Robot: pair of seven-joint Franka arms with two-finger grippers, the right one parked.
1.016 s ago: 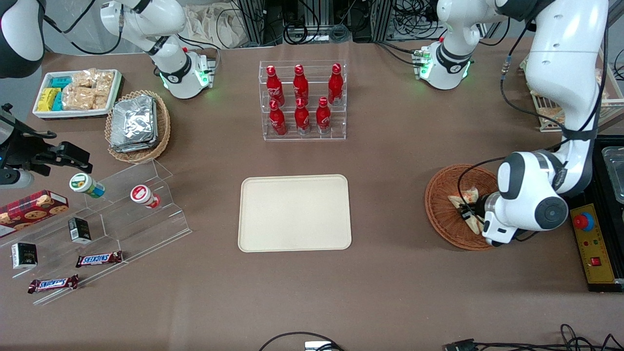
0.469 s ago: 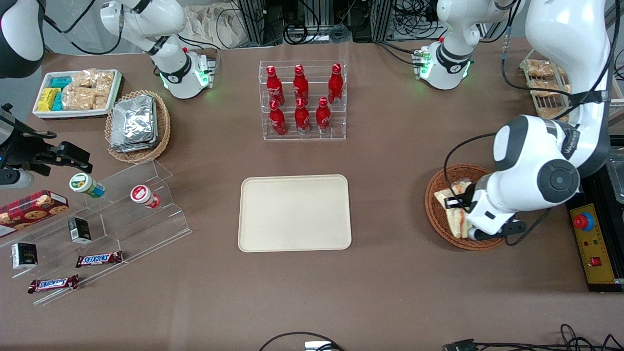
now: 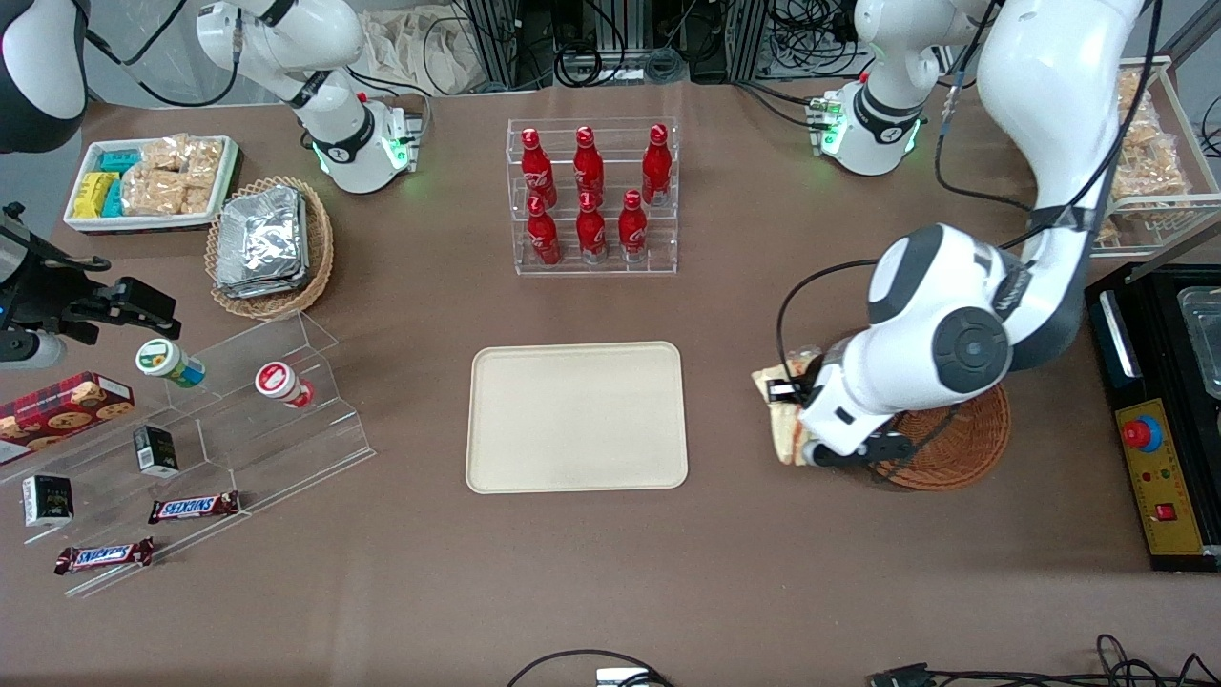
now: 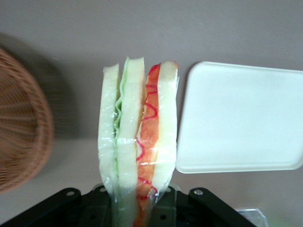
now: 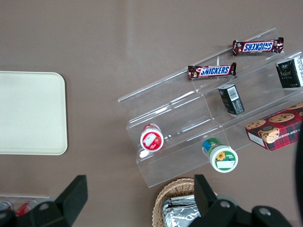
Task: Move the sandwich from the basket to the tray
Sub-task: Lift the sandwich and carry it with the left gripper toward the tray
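1. Left arm's black two-finger gripper (image 3: 796,420) clamped on the triangular white-bread sandwich in clear wrap (image 3: 784,412), held in the air between the round reddish-brown wicker basket (image 3: 963,444) and the flat cream-beige rectangular tray (image 3: 576,417) — out of the basket, not on the tray.
2. Seen from the wrist: sandwich (image 4: 138,142) standing on edge, green layer beside one slice, red-orange layer beside the next; its held end sunk into the gripper (image 4: 137,208), fingertips themselves hidden by the bread.
3. In the front view, much of the sandwich showing left of the white wrist housing, its pale bread in view.
4. Basket partly hidden under the arm's elbow joint; contents not visible. In the wrist view only an arc of its woven rim (image 4: 28,123), cut off at the frame edge.
5. Tray bare, lying flat on the brown table (image 3: 610,572); cut off in the wrist view (image 4: 241,118).
6. Clear rack of red bottles (image 3: 591,196) farther from the front camera than the tray — well apart from the gripper.
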